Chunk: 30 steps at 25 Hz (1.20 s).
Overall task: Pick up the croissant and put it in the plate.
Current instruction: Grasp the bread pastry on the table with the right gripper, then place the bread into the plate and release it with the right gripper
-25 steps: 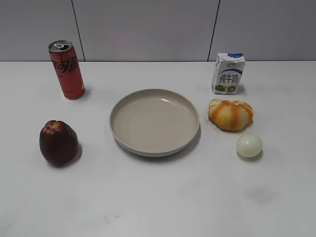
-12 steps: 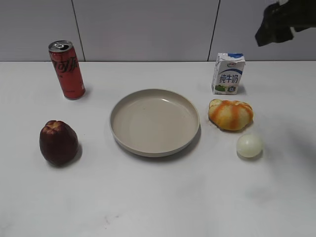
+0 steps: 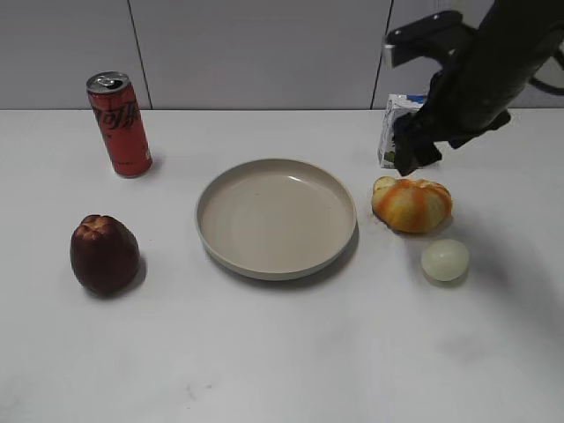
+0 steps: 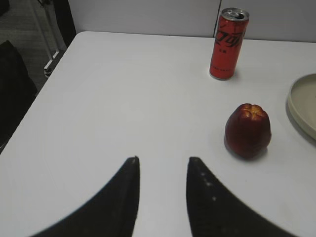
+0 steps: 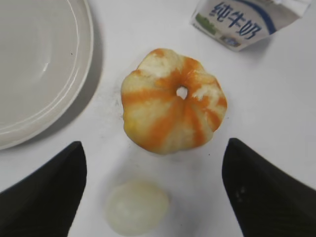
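Your right gripper [image 5: 153, 163] hung above the croissant [image 3: 411, 204] with its jaws spread wide — gripping nothing. The croissant lay on the table [image 3: 282, 352], just right of the plate [image 3: 276, 217] — your left gripper [image 4: 162, 165] was parted and empty too.

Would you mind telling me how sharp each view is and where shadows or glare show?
Exterior view: the right arm is motion-blurred, the table things sharp; soft shadows fall right of the plate and the ball. Left wrist view: sharp, with mild glare on the can. Right wrist view: croissant crisp, fingers dark and soft-edged.
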Available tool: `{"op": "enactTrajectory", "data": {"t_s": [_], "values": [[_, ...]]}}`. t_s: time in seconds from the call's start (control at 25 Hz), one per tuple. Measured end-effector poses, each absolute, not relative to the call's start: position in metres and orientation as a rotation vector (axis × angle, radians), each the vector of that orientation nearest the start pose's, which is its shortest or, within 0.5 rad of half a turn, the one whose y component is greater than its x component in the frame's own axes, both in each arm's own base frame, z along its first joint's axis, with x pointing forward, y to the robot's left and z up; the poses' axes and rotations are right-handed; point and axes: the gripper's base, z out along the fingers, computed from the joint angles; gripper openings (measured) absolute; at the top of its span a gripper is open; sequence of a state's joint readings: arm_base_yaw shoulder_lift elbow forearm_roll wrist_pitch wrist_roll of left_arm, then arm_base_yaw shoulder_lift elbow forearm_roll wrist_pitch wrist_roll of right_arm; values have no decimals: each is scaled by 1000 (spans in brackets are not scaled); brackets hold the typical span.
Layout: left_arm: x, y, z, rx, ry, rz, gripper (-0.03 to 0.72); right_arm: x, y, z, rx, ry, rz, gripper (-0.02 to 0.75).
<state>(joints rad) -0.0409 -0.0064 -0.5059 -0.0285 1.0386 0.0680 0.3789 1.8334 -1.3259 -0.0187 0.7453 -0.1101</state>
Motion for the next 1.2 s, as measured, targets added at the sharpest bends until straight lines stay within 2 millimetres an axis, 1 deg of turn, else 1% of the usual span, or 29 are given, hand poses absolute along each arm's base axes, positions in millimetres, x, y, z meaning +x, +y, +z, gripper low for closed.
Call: {"op": "enactTrajectory", "data": {"t_s": [0.08, 0.28, 0.4, 0.48, 0.52, 0.64, 0.68, 0.72, 0.76, 0.88, 1.0, 1.12, 1.2], "values": [[-6, -2, 281, 110, 2007, -17, 239, 363, 143, 202, -684, 2674, 50, 655], [-6, -2, 281, 110, 2007, -17, 239, 377, 149, 168, -709, 2689, 36, 653], [-6, -2, 281, 110, 2007, -17, 239, 386, 150, 150, -753, 2703, 1, 626], [-6, -2, 281, 110, 2007, -17, 239, 392, 151, 138, -780, 2712, -23, 561], [-6, -2, 281, 110, 2007, -17, 239, 393, 152, 135, -789, 2715, -30, 504], [-6, -2, 281, 110, 2007, -17, 239, 396, 152, 130, -803, 2721, -43, 265], [-6, -2, 281, 110, 2007, -17, 239, 396, 152, 130, -806, 2719, -47, 165], [-6, -2, 281, 110, 2007, -17, 239, 396, 152, 131, -811, 2716, -53, 95], [-6, -2, 281, 110, 2007, -17, 239, 397, 152, 131, -814, 2715, -57, 70], [-6, -2, 281, 110, 2007, -17, 239, 398, 152, 134, -821, 2725, -67, 70], [-6, -2, 281, 110, 2007, -17, 239, 402, 152, 144, -824, 2741, -82, 70], [-6, -2, 281, 110, 2007, -17, 239, 405, 154, 185, -789, 2724, -69, 70], [-6, -2, 281, 110, 2007, -17, 239, 403, 155, 213, -767, 2698, -35, 70]]}}
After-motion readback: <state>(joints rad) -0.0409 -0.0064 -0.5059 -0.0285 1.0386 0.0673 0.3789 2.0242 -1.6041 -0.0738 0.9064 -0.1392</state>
